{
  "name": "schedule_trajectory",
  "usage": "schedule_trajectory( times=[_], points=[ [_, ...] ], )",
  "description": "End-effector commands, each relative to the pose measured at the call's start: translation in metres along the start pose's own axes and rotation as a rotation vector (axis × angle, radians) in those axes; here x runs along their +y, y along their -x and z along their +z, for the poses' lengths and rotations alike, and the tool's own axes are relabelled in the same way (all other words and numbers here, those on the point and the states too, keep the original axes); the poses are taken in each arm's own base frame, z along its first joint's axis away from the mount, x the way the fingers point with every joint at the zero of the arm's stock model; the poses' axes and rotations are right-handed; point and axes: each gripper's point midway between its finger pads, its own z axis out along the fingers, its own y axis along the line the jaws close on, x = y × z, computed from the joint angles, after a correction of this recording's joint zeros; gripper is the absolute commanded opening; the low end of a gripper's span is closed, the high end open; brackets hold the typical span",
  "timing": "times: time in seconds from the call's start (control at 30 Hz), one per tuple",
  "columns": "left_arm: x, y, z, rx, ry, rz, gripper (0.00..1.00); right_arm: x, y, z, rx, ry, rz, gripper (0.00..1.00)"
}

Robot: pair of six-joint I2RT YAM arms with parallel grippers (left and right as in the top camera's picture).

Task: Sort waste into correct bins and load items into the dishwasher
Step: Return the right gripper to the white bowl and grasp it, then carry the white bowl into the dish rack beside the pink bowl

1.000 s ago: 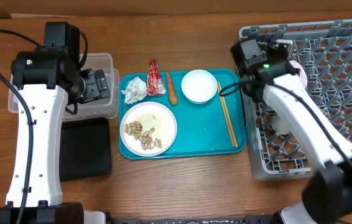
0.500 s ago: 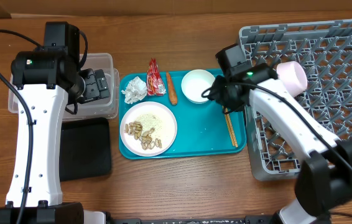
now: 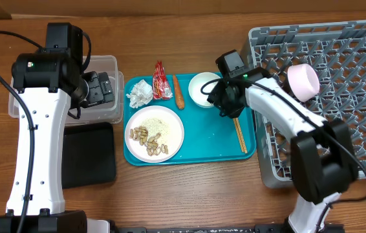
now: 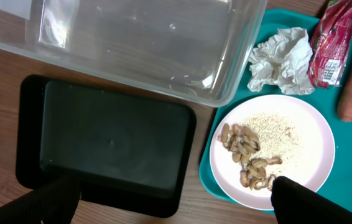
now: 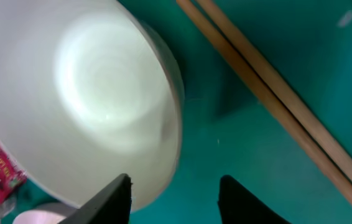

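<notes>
Teal tray (image 3: 209, 145) holds the white bowl (image 3: 204, 88) at its far right corner. The right gripper (image 5: 176, 202) hangs over the bowl's rim with its 2 fingers spread, clasping nothing. Grasping this bowl looks like the step in hand. Next it must pinch the rim, lift, and carry the bowl to the grey dish rack (image 3: 357, 97) right of the tray. Left of the tray, the left gripper (image 4: 176, 200) gapes empty. From overhead, the right arm hides part of the rack.
</notes>
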Motion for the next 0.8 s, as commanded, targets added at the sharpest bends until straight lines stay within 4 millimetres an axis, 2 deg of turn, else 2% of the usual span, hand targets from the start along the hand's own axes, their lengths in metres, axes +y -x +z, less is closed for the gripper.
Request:
schedule_trajectory(
  times=[0.0, 0.1, 0.17, 0.3, 0.43, 0.47, 0.57, 0.67, 0.73, 0.77],
  points=[
    [0.001, 0.004, -0.001, -0.012, 0.007, -0.02, 1.0, -0.009, 0.003, 0.021, 0.005, -0.041, 0.041, 0.42],
    [0.001, 0.004, -0.001, -0.012, 0.007, -0.02, 1.0, -0.004, 0.004, 0.017, 0.004, -0.021, -0.014, 0.16],
    [0.001, 0.004, -0.001, -0.012, 0.007, -0.02, 1.0, -0.001, 0.006, 0.008, -0.006, -0.014, -0.074, 0.06],
    [0.001, 0.004, -0.001, -0.012, 0.007, -0.02, 1.0, 0.004, 0.014, -0.024, -0.069, -0.016, -0.165, 0.04],
    [0.0, 0.004, -0.001, -0.012, 0.006, -0.018, 1.0, 0.005, 0.028, -0.075, -0.191, -0.031, -0.235, 0.04],
    [0.0, 0.004, -0.001, -0.012, 0.006, -0.018, 1.0, -0.006, 0.043, -0.105, -0.295, -0.074, -0.224, 0.04],
    [0.0, 0.004, -0.001, -0.012, 0.006, -0.018, 1.0, -0.04, 0.079, -0.16, -0.536, -0.214, -0.168, 0.04],
    [0.0, 0.004, -0.001, -0.012, 0.006, -0.018, 1.0, -0.089, 0.117, -0.228, -0.841, -0.444, -0.08, 0.04],
    [0.0, 0.004, -0.002, -0.012, 0.006, -0.017, 1.0, -0.116, 0.132, -0.267, -1.01, -0.612, -0.028, 0.04],
    [0.0, 0.004, -0.002, -0.012, 0.006, -0.017, 1.0, -0.123, 0.136, -0.279, -1.059, -0.666, -0.014, 0.04]
  ],
)
